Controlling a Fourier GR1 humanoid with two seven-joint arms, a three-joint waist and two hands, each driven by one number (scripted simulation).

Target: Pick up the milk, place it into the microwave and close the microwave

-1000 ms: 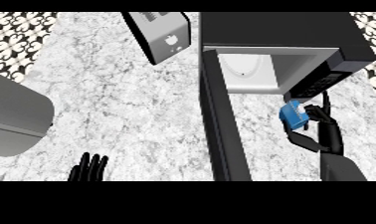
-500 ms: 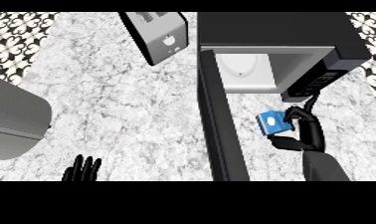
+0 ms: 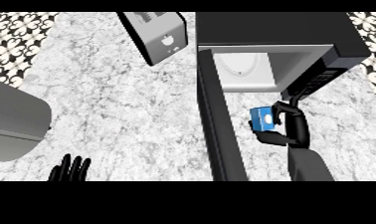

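milk carton [image 3: 263, 119]: 1 | microwave [image 3: 283, 34]: 1 | toaster [image 3: 158, 36]: 1 | hands: 2, left hand [image 3: 70, 170], right hand [image 3: 285, 126]

Single head view, aimed steeply down at the surface [image 3: 132, 113].
The scene is seen from above and behind the forearms, which enter at the lower edge. The microwave [image 3: 279, 34] is framed at the upper right, the toaster [image 3: 158, 36] at the top centre. No second view is given.

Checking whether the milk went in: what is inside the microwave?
Only a white turntable plate shows inside the microwave; its top hides the back. The right hand holds the milk outside.
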